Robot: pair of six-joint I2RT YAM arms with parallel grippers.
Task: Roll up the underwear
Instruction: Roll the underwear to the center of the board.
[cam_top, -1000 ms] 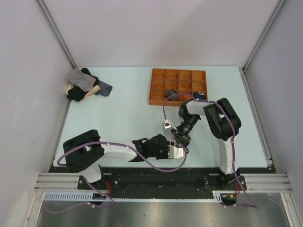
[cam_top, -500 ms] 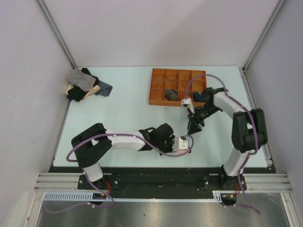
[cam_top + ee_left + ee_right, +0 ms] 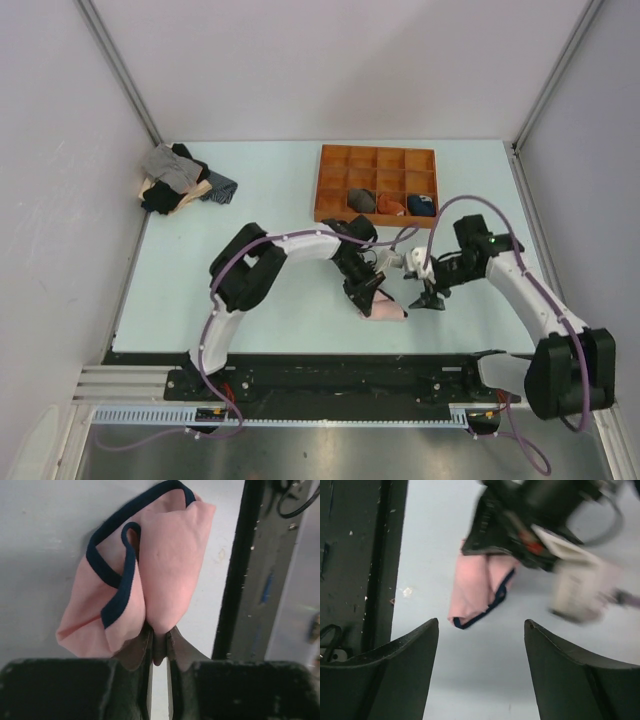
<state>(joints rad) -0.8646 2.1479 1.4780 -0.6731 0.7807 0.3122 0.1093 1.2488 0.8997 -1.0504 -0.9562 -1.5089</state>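
Your left gripper [image 3: 159, 641] has swung forward, clamping the bunched pink underwear [image 3: 167, 565]. Your right gripper [image 3: 480, 625] hovers nearby, spread wide.

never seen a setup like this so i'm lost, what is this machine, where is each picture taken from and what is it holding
These are two robot arms bolted at the near edge of a pale table. The wide picture comes from a fixed camera above and behind them. The other two come from a small camera on each wrist, so each shows its own tool at the bottom of the picture.

The left tool is shut on the underwear, a small pink garment with dark navy edging, bunched up at the pinch. The right tool is open and empty, pointing at that same garment from close by.

Farther back on the table sits an orange tray of compartments, with three rolled bundles in its near row. A pile of clothes lies in the far left corner.
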